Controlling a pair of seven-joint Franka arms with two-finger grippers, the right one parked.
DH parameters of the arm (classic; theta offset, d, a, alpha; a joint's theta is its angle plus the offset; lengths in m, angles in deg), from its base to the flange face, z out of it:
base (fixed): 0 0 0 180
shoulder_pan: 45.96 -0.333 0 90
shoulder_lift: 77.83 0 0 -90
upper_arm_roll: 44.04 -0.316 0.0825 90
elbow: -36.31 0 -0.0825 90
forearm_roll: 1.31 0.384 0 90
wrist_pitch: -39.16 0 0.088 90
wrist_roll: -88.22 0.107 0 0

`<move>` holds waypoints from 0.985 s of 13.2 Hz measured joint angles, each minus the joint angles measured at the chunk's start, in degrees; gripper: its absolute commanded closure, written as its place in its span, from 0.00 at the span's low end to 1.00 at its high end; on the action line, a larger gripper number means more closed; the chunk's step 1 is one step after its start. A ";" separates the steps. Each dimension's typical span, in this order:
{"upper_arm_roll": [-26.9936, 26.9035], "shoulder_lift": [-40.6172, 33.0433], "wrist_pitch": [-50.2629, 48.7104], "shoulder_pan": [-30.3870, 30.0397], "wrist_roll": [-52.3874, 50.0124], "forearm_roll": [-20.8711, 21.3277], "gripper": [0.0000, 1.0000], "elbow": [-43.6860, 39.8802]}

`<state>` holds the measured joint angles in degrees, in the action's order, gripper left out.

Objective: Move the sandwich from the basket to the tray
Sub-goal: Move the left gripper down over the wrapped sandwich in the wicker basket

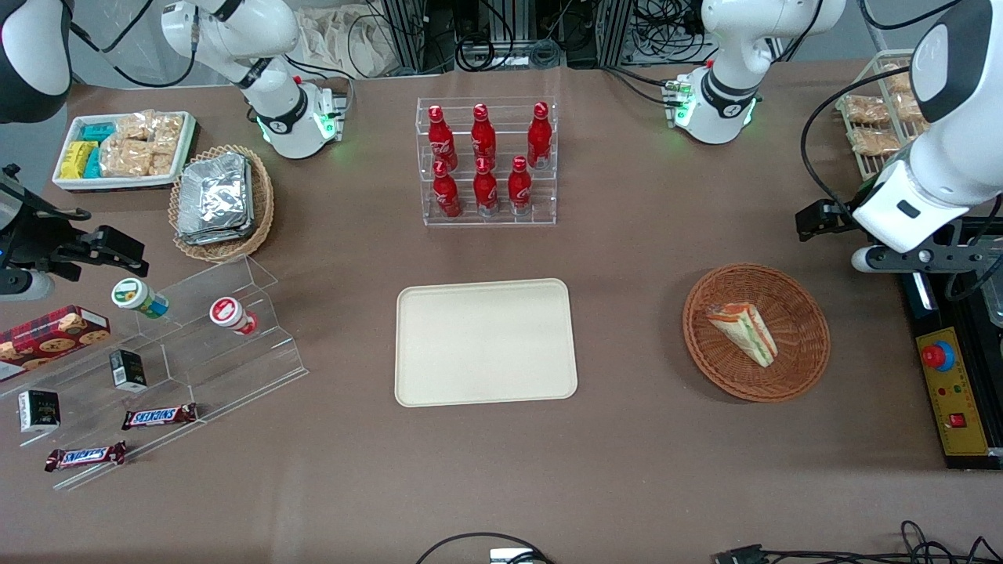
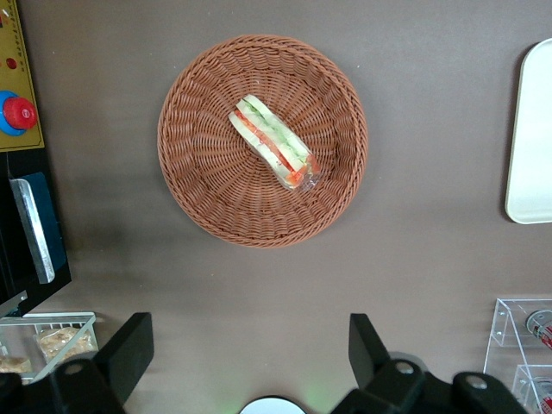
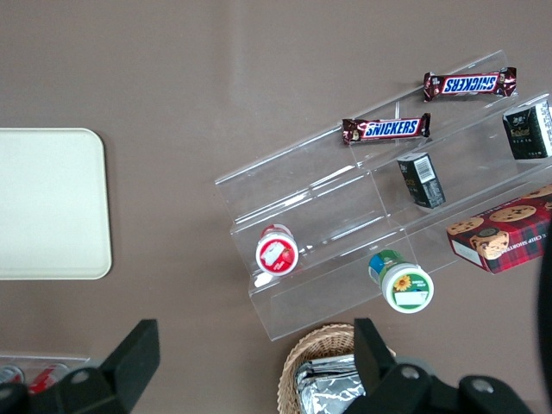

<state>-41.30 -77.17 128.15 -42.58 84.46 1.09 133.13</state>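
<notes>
Sandwich point(image 2: 274, 142) in basket point(image 2: 198, 185), tool point(image 2: 246, 349) released above table beside basket

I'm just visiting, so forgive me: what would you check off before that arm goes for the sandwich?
1. Sandwich lies alone in the basket: ok.
2. Gripper open, holding nothing: ok.
3. Gripper lined up over the sandwich: not ok; it hangs above bare table beside the basket.
4. Tray bare, room to set it down: ok.
5. Table between basket and tray free of things: ok.
6. Whether the clear wrap will slip: cannot tell.
</notes>
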 measured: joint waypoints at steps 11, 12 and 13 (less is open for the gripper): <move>-0.43 0.53 -0.11 -0.08 -1.49 -0.02 0.00 0.27; -0.63 0.84 -0.11 -0.35 -2.22 -0.06 0.00 0.30; -0.81 1.44 -0.09 -0.70 -4.17 -0.42 0.00 0.33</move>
<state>-42.12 -75.73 128.05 -43.28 80.29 0.66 133.46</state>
